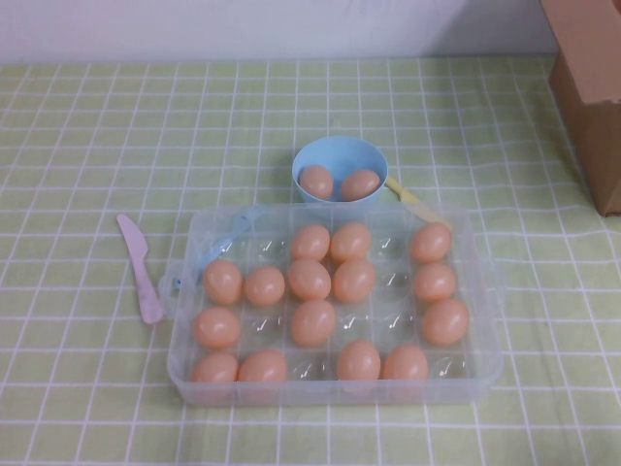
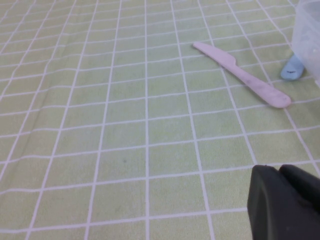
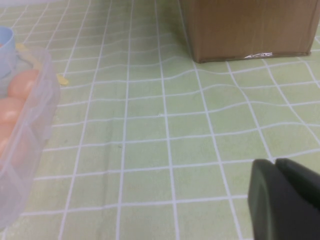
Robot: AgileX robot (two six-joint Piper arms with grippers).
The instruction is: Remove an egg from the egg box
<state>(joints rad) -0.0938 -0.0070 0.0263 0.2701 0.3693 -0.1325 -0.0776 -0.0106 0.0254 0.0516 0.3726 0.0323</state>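
Since neither arm shows up in the high view at all, both look parked off to the sides, well apart from the eggs. The left gripper (image 2: 285, 202) is just a dark lump in the lower right corner of the left wrist view, hovering over bare tablecloth and touching nothing; I honestly can't tell whether it's spread or closed. Same story for the right gripper (image 3: 286, 197), lower right corner of its own view, holding nothing that I can see, and its state is a cannot tell too.

Moving outward, the left wrist camera catches the pink plastic knife (image 2: 240, 74) lying flat toward the upper right of its frame, with a corner of the egg box (image 2: 306, 35) at the far right edge. The right wrist camera has the cardboard box (image 3: 245, 27) along the top and the tray wall on its left edge.

In the high view, the egg box sits lid-off at lower centre, most cups filled, a few empty. My guess is it's open and squared to the robot so either arm can drop straight in. The egg (image 1: 445, 321) near the right side seems an easy pick for the right arm. The blue bowl (image 1: 340, 167) just behind the tray, already holding two eggs, is probably the drop spot.
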